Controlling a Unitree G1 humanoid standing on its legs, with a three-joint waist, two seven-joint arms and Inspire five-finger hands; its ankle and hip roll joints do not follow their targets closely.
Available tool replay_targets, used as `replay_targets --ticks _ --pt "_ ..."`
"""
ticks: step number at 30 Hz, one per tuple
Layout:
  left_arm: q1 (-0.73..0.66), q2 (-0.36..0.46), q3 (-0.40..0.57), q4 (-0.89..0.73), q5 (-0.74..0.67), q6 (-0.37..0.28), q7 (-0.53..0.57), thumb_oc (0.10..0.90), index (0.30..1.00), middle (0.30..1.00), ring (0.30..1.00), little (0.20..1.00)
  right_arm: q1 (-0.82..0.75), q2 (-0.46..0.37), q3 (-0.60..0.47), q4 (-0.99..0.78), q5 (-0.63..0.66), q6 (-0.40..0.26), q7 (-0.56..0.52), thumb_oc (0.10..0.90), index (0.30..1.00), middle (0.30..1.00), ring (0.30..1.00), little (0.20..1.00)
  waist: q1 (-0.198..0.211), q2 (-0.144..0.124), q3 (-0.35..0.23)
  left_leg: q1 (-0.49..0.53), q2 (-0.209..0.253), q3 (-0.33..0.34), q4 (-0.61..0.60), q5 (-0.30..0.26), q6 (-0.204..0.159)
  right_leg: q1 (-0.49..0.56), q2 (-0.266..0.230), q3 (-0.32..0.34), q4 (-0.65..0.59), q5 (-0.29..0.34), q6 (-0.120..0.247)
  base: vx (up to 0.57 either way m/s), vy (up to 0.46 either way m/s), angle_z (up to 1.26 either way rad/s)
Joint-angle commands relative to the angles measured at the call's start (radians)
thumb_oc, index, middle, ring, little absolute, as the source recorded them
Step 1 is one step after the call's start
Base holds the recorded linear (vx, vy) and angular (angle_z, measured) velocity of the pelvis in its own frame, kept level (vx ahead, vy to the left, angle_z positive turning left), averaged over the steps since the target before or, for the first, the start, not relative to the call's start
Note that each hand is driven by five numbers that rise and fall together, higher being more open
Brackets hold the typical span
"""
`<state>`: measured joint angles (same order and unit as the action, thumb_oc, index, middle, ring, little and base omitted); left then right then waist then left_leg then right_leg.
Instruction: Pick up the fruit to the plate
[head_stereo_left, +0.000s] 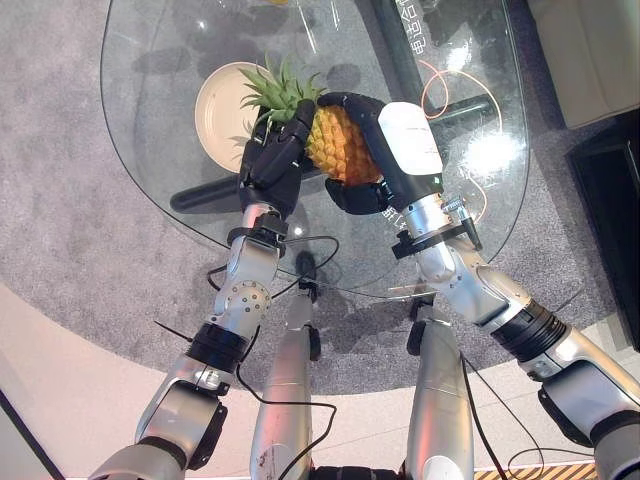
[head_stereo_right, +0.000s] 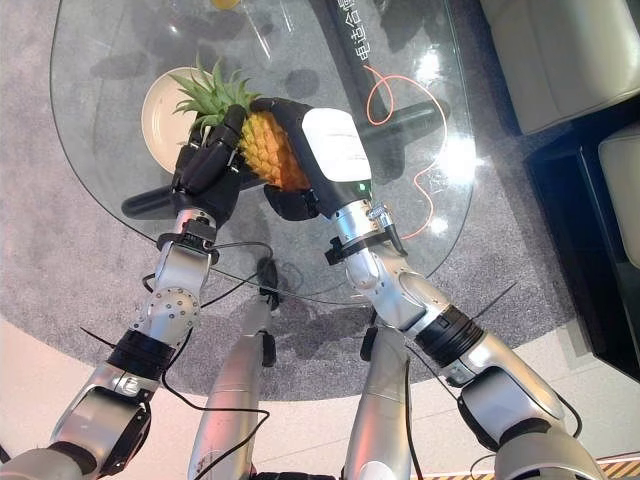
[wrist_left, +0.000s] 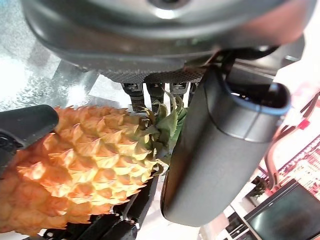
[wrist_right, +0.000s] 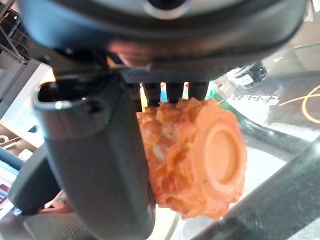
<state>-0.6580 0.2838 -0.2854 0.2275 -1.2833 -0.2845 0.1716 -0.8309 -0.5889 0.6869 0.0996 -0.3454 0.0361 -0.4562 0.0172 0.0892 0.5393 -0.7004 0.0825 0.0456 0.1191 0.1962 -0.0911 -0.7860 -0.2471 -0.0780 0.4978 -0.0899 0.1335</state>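
Note:
A pineapple (head_stereo_left: 338, 145) with an orange body and green leafy crown (head_stereo_left: 278, 92) hangs above the glass table, its crown over the cream plate (head_stereo_left: 215, 115). My right hand (head_stereo_left: 385, 150) wraps round the fruit's body, thumb under it and fingers over it; the right wrist view shows the pineapple's flat base (wrist_right: 222, 150) past the thumb (wrist_right: 100, 165). My left hand (head_stereo_left: 272, 160) curls against the crown end of the pineapple (wrist_left: 85, 160), its thumb (wrist_left: 215, 150) beside the leaves.
The round glass table (head_stereo_left: 160, 40) stands on dark legs over grey carpet. An orange cable (head_stereo_right: 385, 95) loops under the glass at the right. A pale sofa (head_stereo_right: 560, 50) and dark furniture (head_stereo_right: 590, 230) stand at the right.

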Motion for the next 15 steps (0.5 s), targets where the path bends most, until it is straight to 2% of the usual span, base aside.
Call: replay_targets --ticks 1,7,8,9,10,15 --pt "-0.130 -0.035 -0.035 -0.182 0.002 -0.092 -0.051 0.800 0.900 0.900 0.900 0.900 -0.174 0.042 0.070 -0.188 -0.007 -0.132 0.022 0.100 0.300 0.300 0.300 0.200 0.008 -0.001 -0.019 0.027 -0.078 0.019 0.070 -0.119 0.026 0.090 0.034 -0.096 -0.225 0.124 -0.010 0.00 0.000 0.00" --pt "-0.134 -0.040 -0.036 -0.195 0.008 -0.141 -0.029 0.800 0.900 0.900 0.900 0.900 -0.185 0.037 0.080 -0.189 0.003 -0.139 0.028 0.100 0.300 0.300 0.300 0.200 0.010 -0.006 -0.019 0.025 -0.080 0.015 0.073 -0.120 0.025 0.091 0.034 -0.100 -0.225 0.124 -0.010 0.00 0.000 0.00" --pt "-0.134 -0.041 -0.035 -0.196 0.008 -0.149 -0.031 0.438 0.589 0.589 0.589 0.538 -0.185 0.037 0.080 -0.189 0.003 -0.140 0.027 0.100 0.300 0.300 0.300 0.200 0.010 -0.006 -0.019 0.024 -0.080 0.015 0.074 -0.120 0.025 0.091 0.034 -0.099 -0.224 0.124 -0.010 0.00 0.000 0.00" --pt "-0.132 -0.042 -0.033 -0.198 0.012 -0.171 -0.046 0.377 0.538 0.538 0.538 0.477 -0.184 0.034 0.080 -0.188 0.005 -0.141 0.025 0.100 0.300 0.300 0.300 0.200 0.010 -0.007 -0.019 0.023 -0.081 0.015 0.076 -0.120 0.025 0.090 0.035 -0.099 -0.224 0.124 -0.011 0.00 0.000 0.00" --pt "-0.131 -0.042 -0.033 -0.199 0.013 -0.174 -0.048 0.100 0.300 0.300 0.300 0.200 -0.183 0.034 0.080 -0.188 0.005 -0.142 0.024 0.100 0.300 0.300 0.300 0.200 0.010 -0.007 -0.019 0.023 -0.081 0.015 0.076 -0.120 0.025 0.090 0.035 -0.099 -0.224 0.124 -0.011 0.00 0.000 0.00" --pt "-0.140 -0.043 -0.030 -0.207 0.050 -0.207 -0.050 0.100 0.300 0.300 0.300 0.200 -0.188 0.035 0.078 -0.184 0.003 -0.145 0.023 0.100 0.300 0.300 0.300 0.200 0.010 -0.008 -0.019 0.014 -0.083 0.012 0.077 -0.114 0.027 0.081 0.037 -0.097 -0.226 0.133 -0.013 0.00 0.000 0.00"
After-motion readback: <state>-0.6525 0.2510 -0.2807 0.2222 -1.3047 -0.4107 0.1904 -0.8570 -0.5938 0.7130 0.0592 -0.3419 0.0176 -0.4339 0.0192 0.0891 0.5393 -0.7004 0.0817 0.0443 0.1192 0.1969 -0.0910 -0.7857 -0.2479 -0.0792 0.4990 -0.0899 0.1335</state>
